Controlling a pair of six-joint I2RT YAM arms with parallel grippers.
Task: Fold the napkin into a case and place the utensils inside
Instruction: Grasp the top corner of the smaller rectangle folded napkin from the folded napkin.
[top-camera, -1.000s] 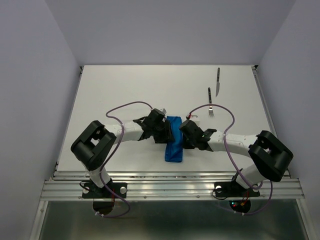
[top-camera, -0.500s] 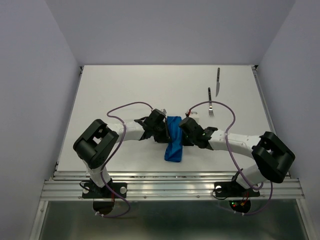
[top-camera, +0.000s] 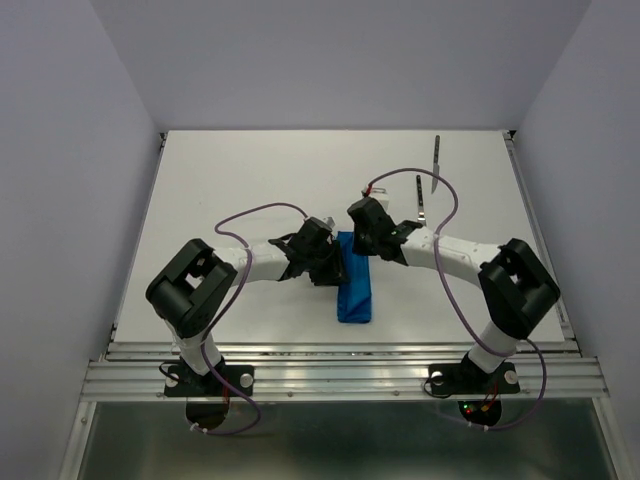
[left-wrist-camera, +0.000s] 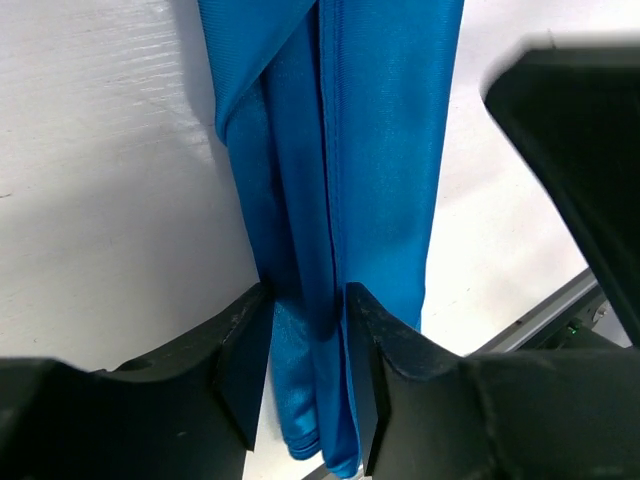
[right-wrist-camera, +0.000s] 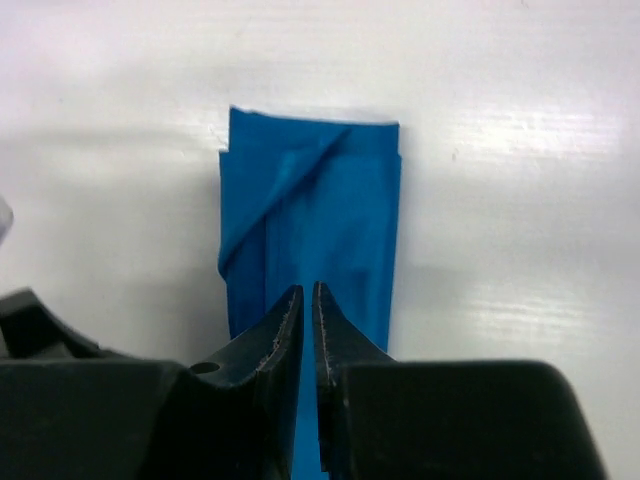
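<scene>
The napkin (top-camera: 355, 290) lies folded into a narrow blue strip, the case, at the middle of the table, running front to back. My left gripper (top-camera: 335, 270) reaches in from its left side. In the left wrist view this gripper (left-wrist-camera: 307, 300) is open, and the napkin's (left-wrist-camera: 390, 150) stacked folds sit loosely between the two fingers. My right gripper (top-camera: 360, 240) hovers over the strip's far end. The right wrist view shows it (right-wrist-camera: 308, 290) shut to a thin slit above the napkin (right-wrist-camera: 330, 200), holding nothing. The fork (top-camera: 419, 195) and the knife (top-camera: 436, 165) lie at the back right.
The right arm crosses over the fork's near end. A metal rail (top-camera: 340, 375) runs along the table's front edge, just in front of the napkin's near end. Grey walls close in the table on the left, back and right.
The right arm has swung from the napkin's right side up to its far end. The napkin now lies straighter and flatter. The left jaws narrowed around the folds.
</scene>
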